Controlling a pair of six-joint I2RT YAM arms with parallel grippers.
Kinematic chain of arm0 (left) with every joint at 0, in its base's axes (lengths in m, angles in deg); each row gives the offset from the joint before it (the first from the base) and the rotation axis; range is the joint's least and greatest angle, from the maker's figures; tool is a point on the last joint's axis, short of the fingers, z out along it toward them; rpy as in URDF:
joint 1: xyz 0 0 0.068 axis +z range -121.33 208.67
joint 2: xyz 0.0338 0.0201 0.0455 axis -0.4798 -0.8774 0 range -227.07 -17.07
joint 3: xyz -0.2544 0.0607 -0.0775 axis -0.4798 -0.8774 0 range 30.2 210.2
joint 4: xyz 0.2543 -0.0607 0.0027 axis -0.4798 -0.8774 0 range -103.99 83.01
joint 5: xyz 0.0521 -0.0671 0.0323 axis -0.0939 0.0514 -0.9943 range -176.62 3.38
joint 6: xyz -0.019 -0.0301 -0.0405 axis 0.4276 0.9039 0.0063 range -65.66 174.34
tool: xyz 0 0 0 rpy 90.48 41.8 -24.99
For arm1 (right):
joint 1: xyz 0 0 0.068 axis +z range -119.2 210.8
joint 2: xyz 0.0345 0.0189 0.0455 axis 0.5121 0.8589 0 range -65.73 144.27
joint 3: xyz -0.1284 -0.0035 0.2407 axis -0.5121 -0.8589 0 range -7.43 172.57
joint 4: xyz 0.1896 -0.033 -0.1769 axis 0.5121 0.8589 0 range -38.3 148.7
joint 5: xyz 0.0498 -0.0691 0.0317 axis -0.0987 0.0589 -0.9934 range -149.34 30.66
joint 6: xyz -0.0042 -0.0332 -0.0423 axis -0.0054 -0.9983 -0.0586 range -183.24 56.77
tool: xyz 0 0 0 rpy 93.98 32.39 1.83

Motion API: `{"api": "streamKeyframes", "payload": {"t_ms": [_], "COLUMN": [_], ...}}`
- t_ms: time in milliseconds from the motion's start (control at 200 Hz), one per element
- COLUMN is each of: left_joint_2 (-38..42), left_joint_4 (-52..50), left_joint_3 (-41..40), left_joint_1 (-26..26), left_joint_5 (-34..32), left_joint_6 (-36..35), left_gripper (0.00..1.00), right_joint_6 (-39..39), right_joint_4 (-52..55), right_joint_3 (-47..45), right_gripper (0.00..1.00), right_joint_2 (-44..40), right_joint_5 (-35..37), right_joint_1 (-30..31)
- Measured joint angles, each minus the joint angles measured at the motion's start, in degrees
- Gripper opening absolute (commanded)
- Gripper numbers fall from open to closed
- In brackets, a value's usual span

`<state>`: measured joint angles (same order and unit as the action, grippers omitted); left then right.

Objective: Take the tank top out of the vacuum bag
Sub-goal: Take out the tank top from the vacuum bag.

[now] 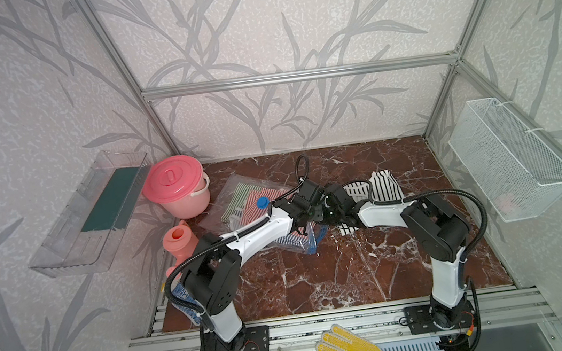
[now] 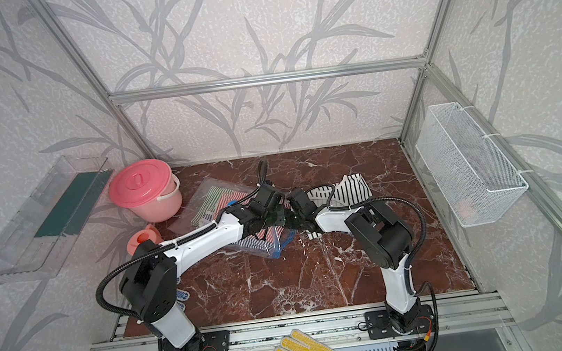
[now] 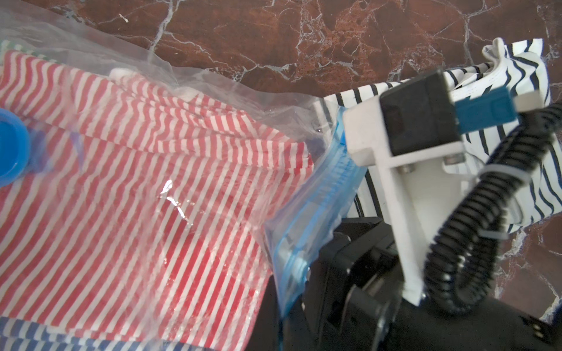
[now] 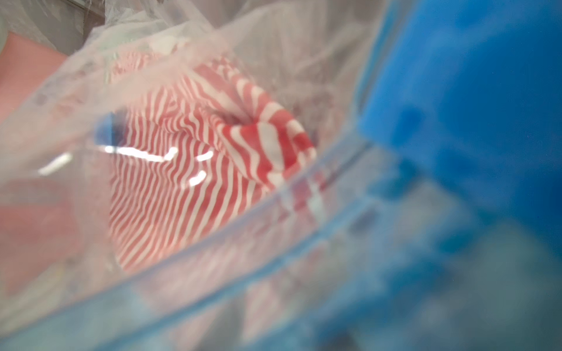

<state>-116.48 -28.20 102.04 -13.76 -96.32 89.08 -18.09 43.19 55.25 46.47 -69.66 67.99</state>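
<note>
**Both arms meet at the bag's mouth, mid-table**

The clear plastic vacuum bag (image 1: 227, 194) lies on the red-brown marble-patterned table (image 1: 321, 280), left of centre. Its long axis runs on a diagonal from the far left, near the pink lidded plastic bucket (image 1: 177, 185), toward the near middle. The round blue valve cap (image 1: 262, 202) sits on its upper face. The blue zip strip (image 1: 311, 243) marks the mouth, which points to the near right and is lifted off the marble. Inside, a red-and-white striped tank top (image 3: 137, 182) lies nearest the mouth, wholly within the film, with green-striped cloth (image 1: 240, 196) and blue-striped cloth (image 1: 293, 241) beside it.

The left gripper (image 1: 308, 218) is closed. The zip edge rises to it, so it appears to pinch the bag's upper lip, though its fingertips are hidden. The right gripper (image 1: 329, 210) faces the mouth, just beside it. Whether its jaws are apart cannot be told, as its wrist view is blurred.

The bag's left side is close to a coral plastic jug (image 1: 180, 240) at the table's left edge, and the bucket fills the far-left corner. Just right of the mouth, partly under the right arm, lies a black-and-white striped garment (image 1: 382, 182). The widest bare marble stretches from the mouth to the near edge, between the two arm bases. A narrower band runs along the far and right edges.
</note>
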Motion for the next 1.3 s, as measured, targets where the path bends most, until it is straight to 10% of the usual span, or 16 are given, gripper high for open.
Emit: {"api": "streamKeyframes", "payload": {"t_ms": [560, 1300], "left_joint_2": [0.0, 0.0], "left_joint_4": [0.0, 0.0], "left_joint_3": [0.0, 0.0], "left_joint_1": [0.0, 0.0], "left_joint_5": [0.5, 0.2], "left_joint_6": [0.0, 0.0], "left_gripper": [0.00, 0.00], "right_joint_6": [0.3, 0.3], "right_joint_4": [-3.7, -3.9], "right_joint_3": [0.2, 0.0], "right_gripper": [0.16, 0.15], "right_joint_2": [0.7, -1.6], "right_joint_5": [-0.7, -1.5], "right_joint_1": [0.0, 0.0]}}
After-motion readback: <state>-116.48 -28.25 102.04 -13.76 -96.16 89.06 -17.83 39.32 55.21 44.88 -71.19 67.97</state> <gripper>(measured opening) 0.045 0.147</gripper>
